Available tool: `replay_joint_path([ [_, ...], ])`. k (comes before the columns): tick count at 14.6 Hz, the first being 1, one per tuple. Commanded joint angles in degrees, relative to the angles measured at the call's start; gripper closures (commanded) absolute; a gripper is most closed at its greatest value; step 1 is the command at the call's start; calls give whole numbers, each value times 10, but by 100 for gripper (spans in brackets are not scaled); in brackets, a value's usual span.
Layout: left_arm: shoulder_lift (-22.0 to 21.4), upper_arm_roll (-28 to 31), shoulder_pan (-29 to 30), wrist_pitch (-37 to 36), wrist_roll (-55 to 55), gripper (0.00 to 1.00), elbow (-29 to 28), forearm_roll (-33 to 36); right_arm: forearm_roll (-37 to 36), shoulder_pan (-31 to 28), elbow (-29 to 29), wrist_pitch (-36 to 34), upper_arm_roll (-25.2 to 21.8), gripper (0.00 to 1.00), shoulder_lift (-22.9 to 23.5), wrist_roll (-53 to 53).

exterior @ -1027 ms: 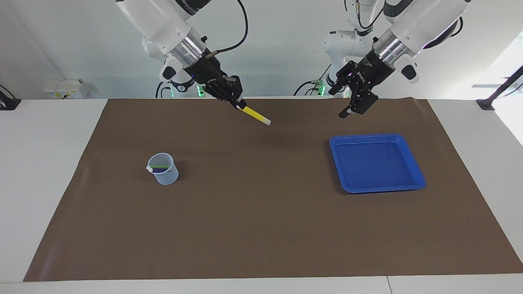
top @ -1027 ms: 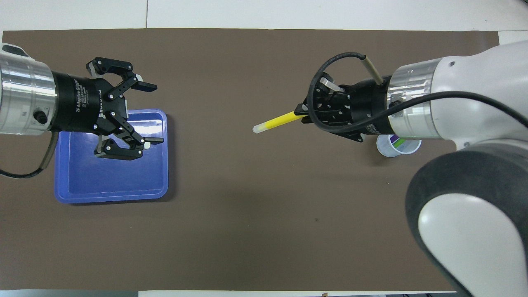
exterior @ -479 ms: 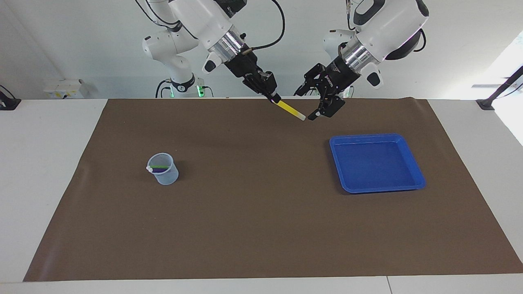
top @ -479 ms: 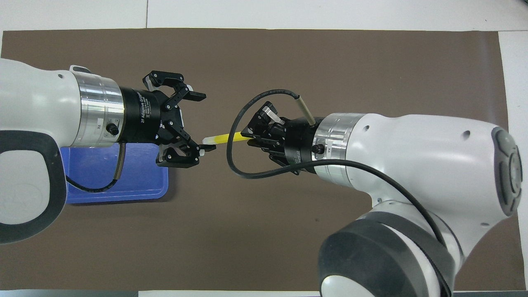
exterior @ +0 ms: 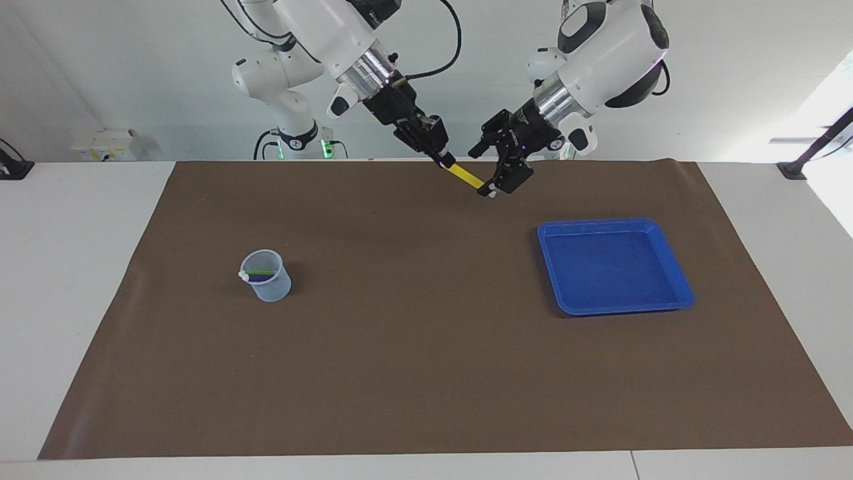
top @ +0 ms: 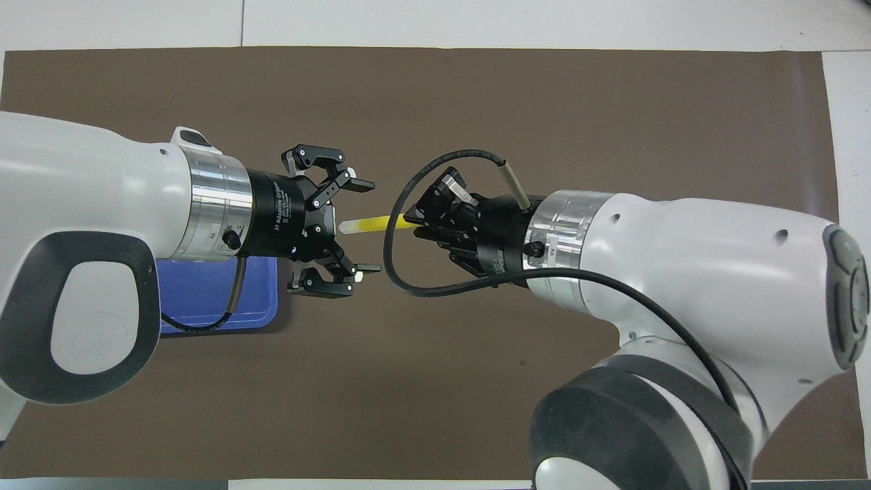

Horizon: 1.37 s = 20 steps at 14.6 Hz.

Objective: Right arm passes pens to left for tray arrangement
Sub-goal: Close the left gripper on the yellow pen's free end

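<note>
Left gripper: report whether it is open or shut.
Open. The left gripper has its fingertips spread wide either side of the yellow pen cap, not yet closed on it.

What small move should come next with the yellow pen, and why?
Probably the left hand should close on the yellow pen. The pen's pale cap end already lies between its open fingers, while the right hand holds the other end in the air. The blue tray holds no pen yet.

White table (exterior: 66, 280) with a brown mat (exterior: 426, 360) covering most of the top. Plain white wall (exterior: 133, 67) at the robots' end. Small white box (exterior: 106, 144) with a yellow label low on that wall. Black clamp mounts (exterior: 796, 170) at both table corners. Bright daylight patch (exterior: 836, 133) at the left arm's end.
</note>
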Motion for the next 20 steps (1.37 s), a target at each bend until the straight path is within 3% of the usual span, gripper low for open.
replay_joint_path([
  [1, -18, 6, -7, 37, -5, 0, -32, -12, 13, 0, -19, 10, 1, 100, -14, -6],
  [6, -21, 6, -30, 44, -16, 9, -39, -12, 13, -1, -19, 11, 1, 100, -14, -8],
  [12, -23, 6, -27, 44, -12, 29, -39, -12, 13, -2, -20, 12, 1, 100, -14, -10],
  [18, -23, 6, -26, 43, -14, 71, -39, -12, 13, -5, -20, 12, 1, 100, -14, -19],
  [20, -23, 6, -26, 43, -13, 100, -39, -12, 13, -6, -20, 11, 1, 100, -14, -21],
])
